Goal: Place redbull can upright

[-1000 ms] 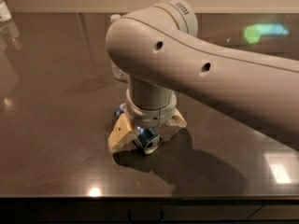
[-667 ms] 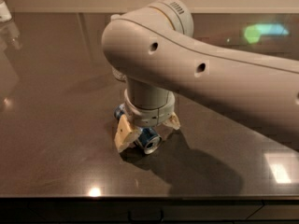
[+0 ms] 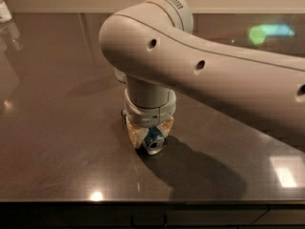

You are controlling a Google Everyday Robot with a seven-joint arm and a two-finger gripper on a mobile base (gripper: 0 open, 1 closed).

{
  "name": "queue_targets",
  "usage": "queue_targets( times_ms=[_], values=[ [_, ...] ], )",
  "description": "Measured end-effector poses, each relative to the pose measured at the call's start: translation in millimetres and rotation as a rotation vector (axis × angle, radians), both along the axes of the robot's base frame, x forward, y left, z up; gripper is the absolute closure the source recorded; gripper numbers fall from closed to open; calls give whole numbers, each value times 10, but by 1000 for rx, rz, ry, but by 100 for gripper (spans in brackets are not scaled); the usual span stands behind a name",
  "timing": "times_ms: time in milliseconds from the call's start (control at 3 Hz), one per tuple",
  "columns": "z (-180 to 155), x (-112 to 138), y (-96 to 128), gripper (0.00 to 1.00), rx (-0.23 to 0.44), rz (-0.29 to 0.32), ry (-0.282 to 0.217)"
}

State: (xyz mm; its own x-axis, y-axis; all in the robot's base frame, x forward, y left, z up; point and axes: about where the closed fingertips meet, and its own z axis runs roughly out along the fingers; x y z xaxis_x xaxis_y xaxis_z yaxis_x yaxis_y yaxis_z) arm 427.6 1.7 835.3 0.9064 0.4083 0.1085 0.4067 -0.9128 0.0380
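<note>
Currently gripper (image 3: 149, 134) pinching redbull can (image 3: 154, 145) directly beneath wrist (image 3: 149, 105); I read can axis horizontal, end toward camera; needs quarter-turn upright.

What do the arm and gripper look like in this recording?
The arm is a thick, rounded off-white shell with small dark round holes along it and a tan ring with vent slits at the joint cap. The gripper, low at the dark table around the redbull can, has stubby cream-tan fingers.
</note>
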Motion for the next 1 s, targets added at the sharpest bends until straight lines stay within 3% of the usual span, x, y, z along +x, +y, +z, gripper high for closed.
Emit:
queue_targets(
  times_ms=[333,667,1000],
  values=[
    [96,52,54,87,24,-70,23],
    [251,143,140,100,53,-203,41],
    [453,219,225,100,104,-383,81]
  ],
)
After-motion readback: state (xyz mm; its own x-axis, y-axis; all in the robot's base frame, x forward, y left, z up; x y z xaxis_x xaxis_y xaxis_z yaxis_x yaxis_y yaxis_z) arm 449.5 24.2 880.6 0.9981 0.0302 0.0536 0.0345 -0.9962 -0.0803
